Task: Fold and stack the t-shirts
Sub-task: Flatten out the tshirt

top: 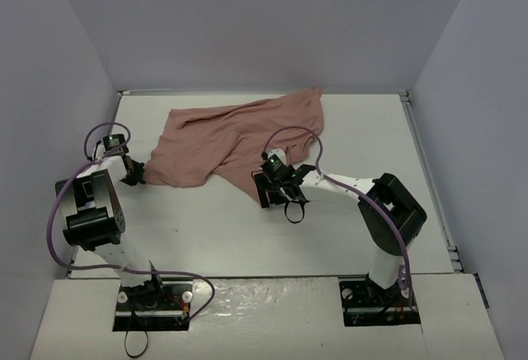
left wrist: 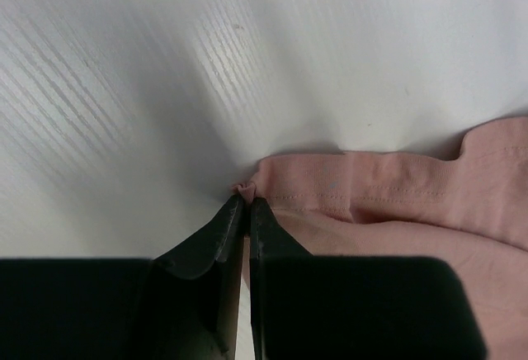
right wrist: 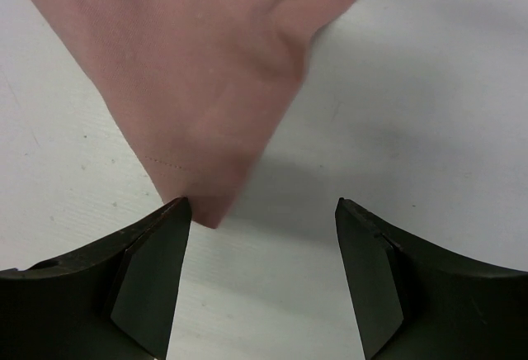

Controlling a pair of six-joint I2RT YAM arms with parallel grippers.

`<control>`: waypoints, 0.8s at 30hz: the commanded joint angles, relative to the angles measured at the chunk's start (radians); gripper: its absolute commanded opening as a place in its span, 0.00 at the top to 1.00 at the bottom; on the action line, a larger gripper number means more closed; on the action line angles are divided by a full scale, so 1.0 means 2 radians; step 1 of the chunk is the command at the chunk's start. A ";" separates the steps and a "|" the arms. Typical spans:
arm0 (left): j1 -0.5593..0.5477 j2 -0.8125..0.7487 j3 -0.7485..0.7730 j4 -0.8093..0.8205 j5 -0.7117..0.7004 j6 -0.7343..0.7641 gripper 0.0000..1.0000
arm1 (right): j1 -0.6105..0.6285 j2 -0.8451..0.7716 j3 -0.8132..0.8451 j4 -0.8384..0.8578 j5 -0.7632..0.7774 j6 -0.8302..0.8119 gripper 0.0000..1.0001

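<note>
The dusty-pink t-shirt (top: pixel 235 139) lies crumpled across the far middle of the white table. My left gripper (top: pixel 134 176) is shut on the shirt's near-left hemmed corner (left wrist: pixel 245 188), and the stitched hem (left wrist: pixel 371 187) runs off to the right. My right gripper (top: pixel 266 192) is open just in front of the shirt's near-right pointed corner (right wrist: pixel 206 203). That corner tip lies beside the left finger (right wrist: pixel 153 269), and bare table shows between the jaws. The chest graphic is hidden.
White walls enclose the table (top: pixel 206 236) on three sides. A metal rail (top: pixel 429 178) runs along the right edge. Purple cables (top: pixel 54 220) loop over both arms. The arm bases (top: pixel 153 294) sit at the near edge.
</note>
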 commanded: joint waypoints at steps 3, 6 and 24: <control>0.005 -0.041 -0.008 0.021 0.015 0.020 1.00 | 0.012 0.037 0.044 0.006 0.037 0.033 0.32; 0.004 -0.044 -0.009 0.024 0.024 0.023 1.00 | 0.013 0.054 0.046 0.006 0.046 0.038 0.34; 0.008 -0.076 0.045 -0.014 0.044 0.066 1.00 | -0.071 0.015 0.049 -0.029 0.070 0.000 1.00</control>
